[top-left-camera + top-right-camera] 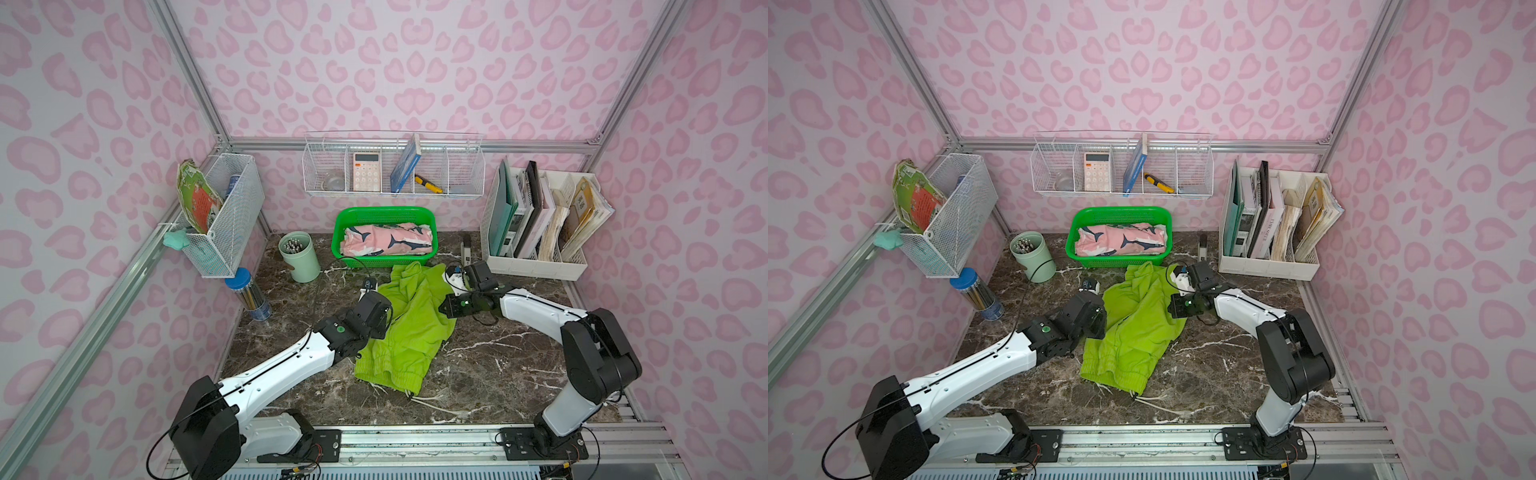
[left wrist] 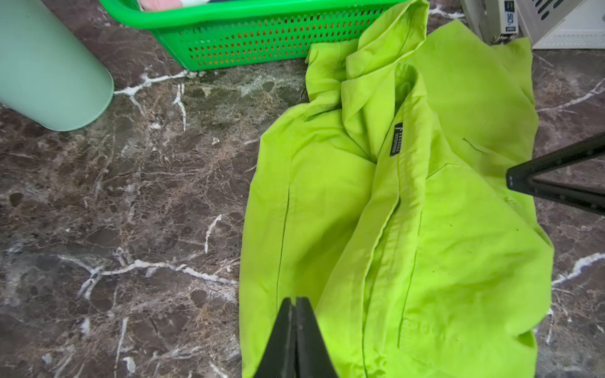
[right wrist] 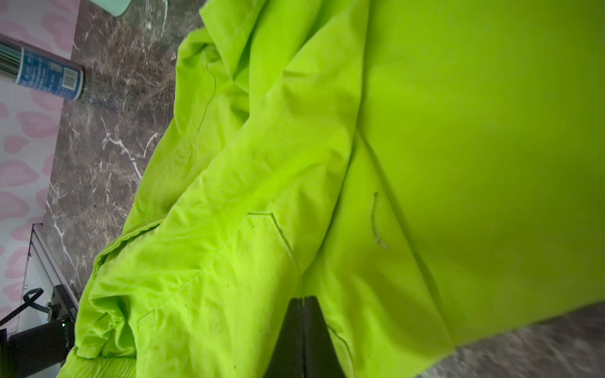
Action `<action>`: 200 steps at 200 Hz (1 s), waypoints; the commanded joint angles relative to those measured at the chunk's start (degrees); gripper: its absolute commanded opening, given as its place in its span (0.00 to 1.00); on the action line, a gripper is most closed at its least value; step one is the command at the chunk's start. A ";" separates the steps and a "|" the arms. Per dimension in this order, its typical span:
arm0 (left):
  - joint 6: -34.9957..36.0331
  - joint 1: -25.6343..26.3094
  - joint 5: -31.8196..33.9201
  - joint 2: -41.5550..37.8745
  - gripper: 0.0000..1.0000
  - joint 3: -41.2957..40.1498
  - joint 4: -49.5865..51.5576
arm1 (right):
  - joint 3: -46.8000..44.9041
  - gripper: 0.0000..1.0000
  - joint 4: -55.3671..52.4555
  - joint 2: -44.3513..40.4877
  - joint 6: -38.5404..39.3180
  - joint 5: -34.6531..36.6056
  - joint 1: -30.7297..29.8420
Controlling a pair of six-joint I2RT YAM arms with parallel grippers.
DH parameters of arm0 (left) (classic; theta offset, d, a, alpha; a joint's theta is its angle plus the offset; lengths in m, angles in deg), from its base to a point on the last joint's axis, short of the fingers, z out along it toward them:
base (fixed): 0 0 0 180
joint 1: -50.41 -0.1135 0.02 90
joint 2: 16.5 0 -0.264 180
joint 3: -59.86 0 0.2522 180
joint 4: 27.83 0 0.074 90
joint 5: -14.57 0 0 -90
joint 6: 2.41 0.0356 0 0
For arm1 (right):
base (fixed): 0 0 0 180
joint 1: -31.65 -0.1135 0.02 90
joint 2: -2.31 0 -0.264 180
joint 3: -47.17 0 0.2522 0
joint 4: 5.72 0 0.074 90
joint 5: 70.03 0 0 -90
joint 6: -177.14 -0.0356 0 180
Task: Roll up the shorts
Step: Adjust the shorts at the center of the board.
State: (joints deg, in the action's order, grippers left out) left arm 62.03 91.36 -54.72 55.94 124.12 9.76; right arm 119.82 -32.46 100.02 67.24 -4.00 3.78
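**Status.** The pink shorts (image 1: 388, 240) lie as a finished roll in the green basket (image 1: 384, 211). The lime green shorts (image 1: 409, 328) lie unrolled on the surface (image 1: 498, 365), just in front of that basket. This pair is judged to be at the preparation step, before any rolling.

**Orientation.** The long axis of the lime green shorts runs from the robot's side toward the basket, slanting slightly to the right. The elastic waistband (image 1: 390, 374) and white drawstring (image 1: 428, 401) point toward the robot. The leg hems (image 1: 415, 272) point away, and one touches the basket wall. The cloth is creased, with a raised ridge along the middle.

**Grippers.** The left gripper (image 2: 295, 302) sits at the left side edge, about mid-length, with its jaws pressed together. The right gripper (image 3: 302, 302) sits at the opposite side edge, also with its jaws pressed together, and creases converge at its tip. Whether either one pinches a fold of cloth cannot be told.

**Next move.**
1. Confirm a hold on both side edges.
2. Flatten the central ridge, or fold the pair lengthwise into a narrow, even strip.
3. Start the roll at one end, across the long axis.

An uneven hold is likely to skew the strip.
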 commanded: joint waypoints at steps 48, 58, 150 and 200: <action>-0.10 -2.88 -14.30 6.22 0.00 -1.20 0.17 | -2.58 0.00 -0.26 4.96 0.77 4.72 0.32; 1.40 -2.98 -19.38 7.59 0.00 -1.11 -0.48 | -2.57 0.00 -1.10 5.04 1.55 5.90 0.80; 4.46 -2.89 -34.14 15.10 0.00 0.14 -1.14 | 0.69 0.00 -6.05 8.71 8.58 11.20 11.03; 6.05 0.15 -41.60 20.64 0.00 1.75 -0.94 | 8.48 0.00 -9.58 14.45 11.00 19.19 13.27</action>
State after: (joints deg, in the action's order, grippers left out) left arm 66.44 89.44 -92.05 73.51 124.97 7.84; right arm 125.98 -34.27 111.89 76.16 4.09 16.67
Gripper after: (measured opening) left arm 0.065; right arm 0.060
